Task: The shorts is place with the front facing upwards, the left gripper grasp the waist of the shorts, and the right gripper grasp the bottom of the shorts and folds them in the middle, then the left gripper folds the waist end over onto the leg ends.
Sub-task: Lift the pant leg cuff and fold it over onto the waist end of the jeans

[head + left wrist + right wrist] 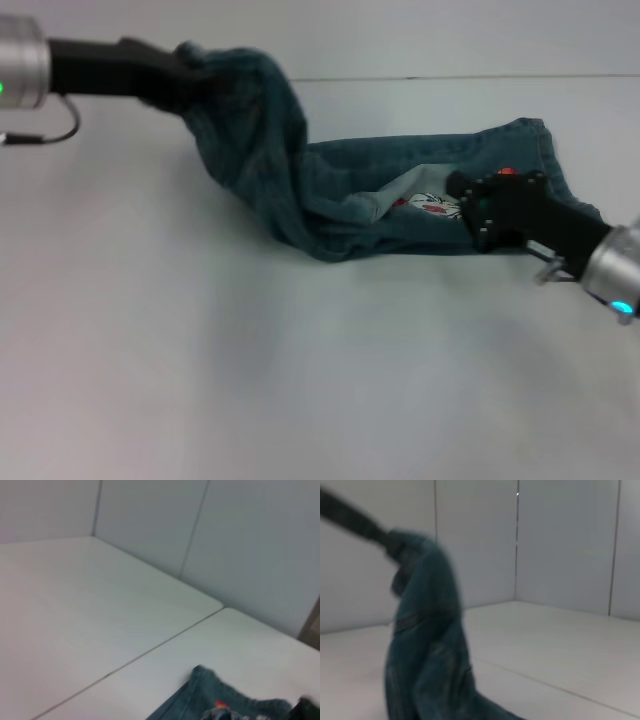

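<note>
The black two-finger left gripper (185,72) was clamped on the waist end of the child's blue-green denim shorts (340,195), holding it raised at the far left. The black right gripper (470,200) was above the leg ends (545,160) on the white table (250,380); whether its fingers were closed couldn't be told.

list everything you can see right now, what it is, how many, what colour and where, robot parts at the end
shorts: one, blue-green denim, on the table; one end lifted at the left, the rest lying flat toward the right
cartoon print: one, white and red, on the flat part of the shorts
table: one, white, under everything
wall panels: pale grey, behind the table
left gripper: one, black, raised at the left, holding the lifted end of the shorts
right gripper: one, black, above the flat part at the right
</note>
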`<control>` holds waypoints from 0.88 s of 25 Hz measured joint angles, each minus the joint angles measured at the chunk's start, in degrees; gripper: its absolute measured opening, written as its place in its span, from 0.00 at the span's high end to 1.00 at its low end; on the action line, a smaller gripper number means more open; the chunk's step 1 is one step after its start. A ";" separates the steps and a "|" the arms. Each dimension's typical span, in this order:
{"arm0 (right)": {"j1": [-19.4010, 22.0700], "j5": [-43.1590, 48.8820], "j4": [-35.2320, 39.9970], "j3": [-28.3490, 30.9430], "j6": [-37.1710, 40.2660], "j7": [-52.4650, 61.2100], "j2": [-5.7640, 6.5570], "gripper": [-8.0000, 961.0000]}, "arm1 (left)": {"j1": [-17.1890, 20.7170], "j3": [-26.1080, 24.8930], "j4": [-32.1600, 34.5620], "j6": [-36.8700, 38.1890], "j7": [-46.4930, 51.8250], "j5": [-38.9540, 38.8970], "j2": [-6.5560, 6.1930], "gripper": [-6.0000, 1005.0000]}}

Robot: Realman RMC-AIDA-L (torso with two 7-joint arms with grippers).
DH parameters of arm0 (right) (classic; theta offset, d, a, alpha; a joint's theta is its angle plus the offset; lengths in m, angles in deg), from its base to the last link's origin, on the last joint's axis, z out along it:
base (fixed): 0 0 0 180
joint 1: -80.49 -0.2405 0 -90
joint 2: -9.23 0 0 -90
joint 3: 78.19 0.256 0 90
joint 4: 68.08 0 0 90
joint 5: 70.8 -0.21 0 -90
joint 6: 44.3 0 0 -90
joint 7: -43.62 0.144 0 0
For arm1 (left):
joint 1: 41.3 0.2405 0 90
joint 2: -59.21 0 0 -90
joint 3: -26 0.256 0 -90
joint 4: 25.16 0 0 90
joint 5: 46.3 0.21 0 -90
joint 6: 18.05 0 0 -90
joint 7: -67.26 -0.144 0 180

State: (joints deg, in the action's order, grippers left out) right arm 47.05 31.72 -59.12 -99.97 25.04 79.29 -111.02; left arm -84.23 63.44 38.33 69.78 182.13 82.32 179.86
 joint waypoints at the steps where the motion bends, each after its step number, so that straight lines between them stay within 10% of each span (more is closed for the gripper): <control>1: -0.72 -0.35 -1.61 0.12 -1.22 -1.55 -0.04 0.99 | -1.00 0.53 -0.08 -0.07 0.87 -0.01 0.10 0.94; 22: -12.13 -0.70 -16.06 -0.81 -15.32 -9.56 -0.59 0.99 | -11.97 19.30 -1.37 -7.33 11.09 -3.93 3.46 0.95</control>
State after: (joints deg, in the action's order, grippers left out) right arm 34.92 31.03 -75.19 -100.77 9.72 69.73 -111.61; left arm -96.20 82.74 36.97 62.45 193.22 78.39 183.31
